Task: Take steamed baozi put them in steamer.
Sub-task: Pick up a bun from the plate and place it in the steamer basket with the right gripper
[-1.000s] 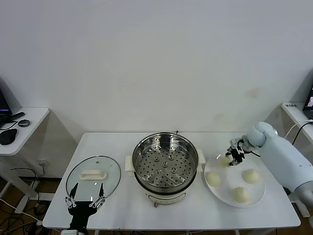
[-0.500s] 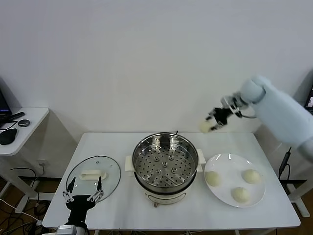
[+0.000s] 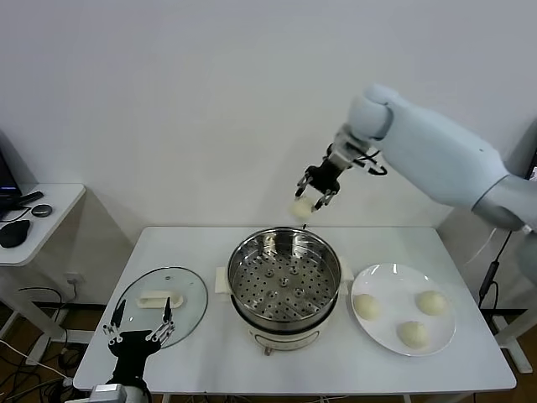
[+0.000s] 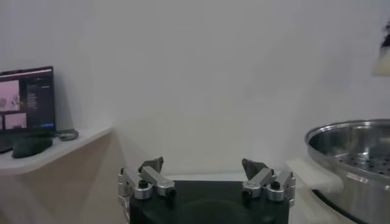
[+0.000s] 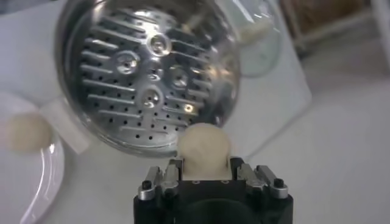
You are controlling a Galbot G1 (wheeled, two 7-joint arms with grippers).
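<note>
One baozi (image 3: 301,209) is up in the air, held between the fingers of the right gripper (image 3: 316,190). It hangs above the back rim of the steamer (image 3: 284,277), a bit toward the back edge of the table (image 3: 210,353). In the right wrist view the bun (image 5: 206,146) sits snug between the two fingers, with the steamer's tray full of holes below it.

The steamer stands in the middle of the table. Its tray has no buns in it.

Three more baozi lie on the white plate (image 3: 379,329) near the right edge of the table, just beside the steamer. One (image 3: 366,306) is on the plate's side next to the steamer, one (image 3: 432,302) is on the plate's far right, and one (image 3: 414,333) is nearest the front edge.

A glass lid (image 3: 159,303) with a white handle lies flat near the left edge of the table.

The left gripper (image 3: 137,331) waits up in the air at the front left corner, by the lid. Its fingers are spread wide and hold nothing.
</note>
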